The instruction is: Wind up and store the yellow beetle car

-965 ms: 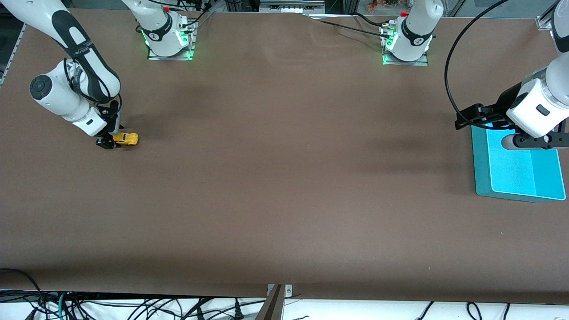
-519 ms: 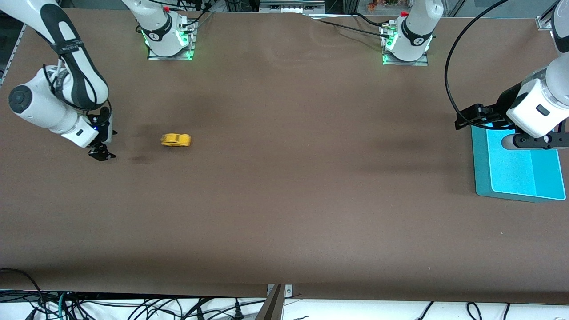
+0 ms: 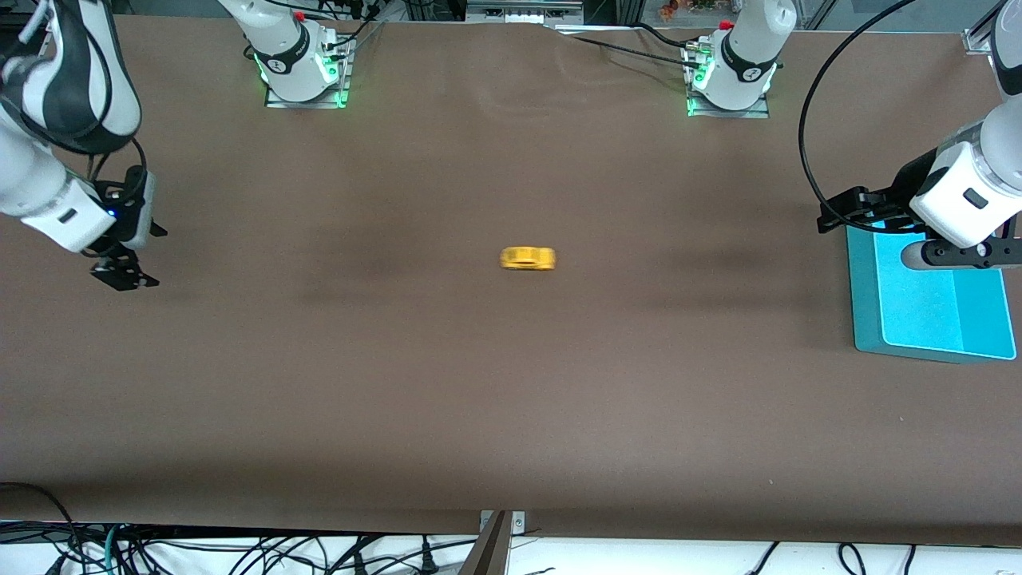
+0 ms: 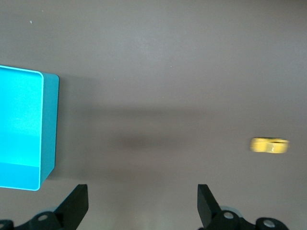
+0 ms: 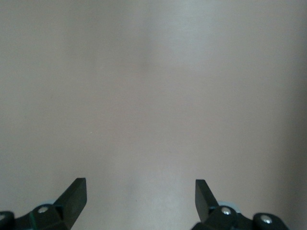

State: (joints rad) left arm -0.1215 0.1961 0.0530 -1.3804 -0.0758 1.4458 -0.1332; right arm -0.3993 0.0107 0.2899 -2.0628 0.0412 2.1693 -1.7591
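Seemingly wound and let go, the yellow beetle car (image 3: 528, 259) sits loose mid-table, not yet stored

Now the car rests on the brown table (image 3: 511, 383) about midway between the arms, smeared in the front and left wrist views (image 4: 269, 145), so it is likely rolling; the turquoise bin (image 3: 862, 319) at the left arm's end holds nothing visible; the right gripper (image 3: 124, 275) hangs empty over the right arm's end, fingers spread wide in its wrist view (image 5: 139, 201); the left gripper (image 4: 141, 203) hovers over the bin's edge, also spread and empty; by my reading, winding is done, while catching and binning the car remain
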